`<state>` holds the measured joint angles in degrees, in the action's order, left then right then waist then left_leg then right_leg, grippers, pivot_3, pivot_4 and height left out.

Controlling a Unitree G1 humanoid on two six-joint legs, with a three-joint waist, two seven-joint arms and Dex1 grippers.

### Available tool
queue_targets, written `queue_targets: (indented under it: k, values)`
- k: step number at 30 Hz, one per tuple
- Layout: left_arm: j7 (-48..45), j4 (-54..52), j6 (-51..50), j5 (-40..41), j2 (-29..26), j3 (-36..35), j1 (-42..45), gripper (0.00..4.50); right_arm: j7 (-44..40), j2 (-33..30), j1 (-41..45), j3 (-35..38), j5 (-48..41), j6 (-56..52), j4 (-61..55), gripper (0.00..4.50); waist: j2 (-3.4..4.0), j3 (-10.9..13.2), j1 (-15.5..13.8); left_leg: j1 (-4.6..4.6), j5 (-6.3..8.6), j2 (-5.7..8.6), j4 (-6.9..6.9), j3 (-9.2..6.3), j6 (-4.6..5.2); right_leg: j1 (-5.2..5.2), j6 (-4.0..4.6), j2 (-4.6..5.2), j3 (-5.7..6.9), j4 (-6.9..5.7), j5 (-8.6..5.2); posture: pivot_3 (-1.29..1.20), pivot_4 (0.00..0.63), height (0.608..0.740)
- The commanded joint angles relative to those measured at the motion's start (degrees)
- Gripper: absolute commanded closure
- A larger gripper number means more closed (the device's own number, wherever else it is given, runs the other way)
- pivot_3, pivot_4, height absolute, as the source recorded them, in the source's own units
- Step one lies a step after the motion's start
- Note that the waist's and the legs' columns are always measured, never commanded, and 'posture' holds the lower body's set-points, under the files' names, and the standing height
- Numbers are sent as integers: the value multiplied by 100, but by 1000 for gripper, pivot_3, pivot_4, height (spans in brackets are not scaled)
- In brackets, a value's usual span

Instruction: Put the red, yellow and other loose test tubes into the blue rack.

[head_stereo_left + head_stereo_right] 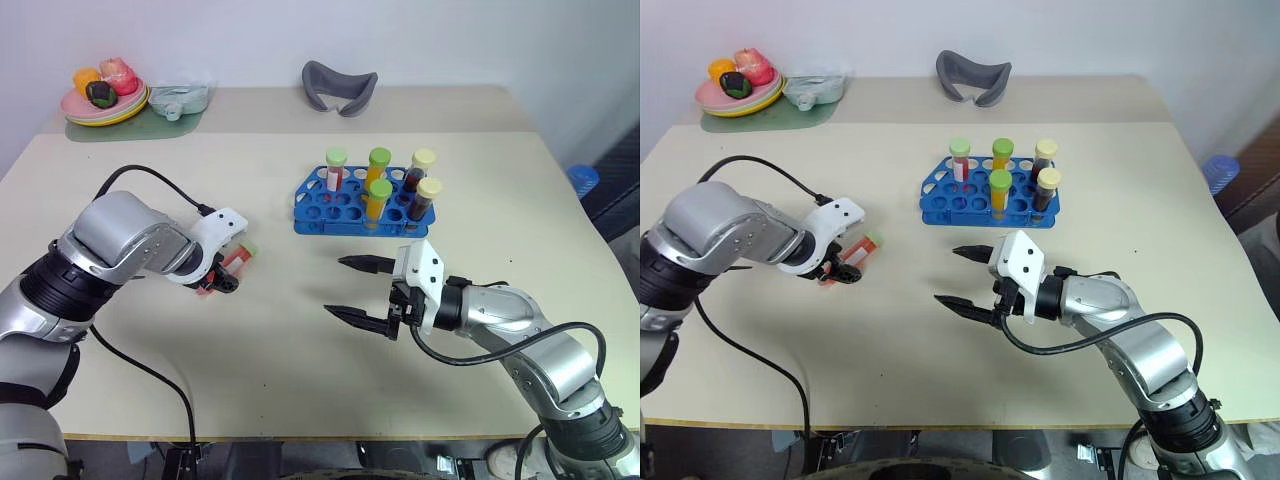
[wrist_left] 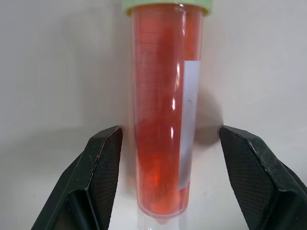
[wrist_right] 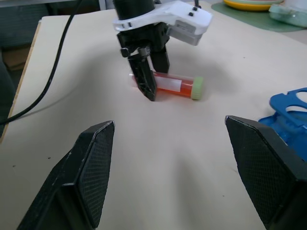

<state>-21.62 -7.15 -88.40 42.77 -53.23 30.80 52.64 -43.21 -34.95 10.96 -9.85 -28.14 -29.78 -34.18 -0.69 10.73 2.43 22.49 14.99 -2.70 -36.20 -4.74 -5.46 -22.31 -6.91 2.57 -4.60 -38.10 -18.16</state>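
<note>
Head views: the left gripper [image 1: 222, 280] points down over a red test tube [image 1: 240, 257] lying on the table [image 1: 300, 380], while the blue rack [image 1: 330, 212] holds five upright tubes and the right gripper [image 1: 358, 290] hangs empty, fingers spread, near the rack. Left wrist view: the fingers [image 2: 103, 167] straddle the red test tube's middle, spread apart, not pinching it. Right wrist view: its own fingers [image 3: 91, 167] stand wide, facing the green-capped tube lying flat under the left gripper.

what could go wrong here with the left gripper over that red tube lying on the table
1. The red tube lies flat on the table, with the left gripper open around its middle; a grip far from the middle may let it tilt or slip.
2. It is round and could roll if one finger touches first.
3. The blue rack already holds five tubes, so insertion may bump them.
</note>
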Motion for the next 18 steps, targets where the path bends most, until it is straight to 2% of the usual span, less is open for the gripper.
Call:
queue_targets:
  k: [1, 8, 14, 15, 16, 18]
  values:
    - [-224, 246, 203, -554, 91, 180, 40, 1254, 36, 38, -15, 12, 2, 40, -296, 736, 2, -2, -7, 0, 0, 0, 0, 0, 0, 1, 0, 0, 0, 0, 0, 0, 150, 740]
    - [-647, 566, 436, -1197, 228, 330, 141, 1254, 41, 84, 28, -30, 32, 85, -243, 736, 3, -3, -4, -3, 0, 0, -2, 0, 0, 2, 0, 0, 0, -2, 0, 0, 150, 740]
    - [-881, 411, 417, -1489, 306, 386, 29, 1254, 41, 128, 62, -49, 49, 84, -210, 736, 6, -5, -3, -4, 0, 0, -1, 0, 0, 3, 0, 0, 0, -3, 0, 0, 150, 740]
    - [-909, 391, 408, -1528, 314, 378, 13, 1786, 41, 133, 67, -49, 52, 82, -205, 736, 6, -5, -3, -4, 0, 0, -1, 0, 0, 3, 0, 0, 0, -3, 0, 0, 150, 740]
    - [-927, 379, 393, -1558, 330, 361, 5, 2097, 39, 138, 75, -49, 55, 81, -196, 736, 6, -5, -3, -4, 0, 0, -1, 0, 0, 3, 0, 0, 0, -3, 0, 0, 150, 740]
    - [-960, 353, 360, -1611, 350, 322, -11, 3018, 34, 145, 82, -49, 60, 79, -187, 736, 6, -5, -3, -4, 0, 0, -2, 0, 0, 3, 0, 0, 0, -4, 0, 0, 150, 740]
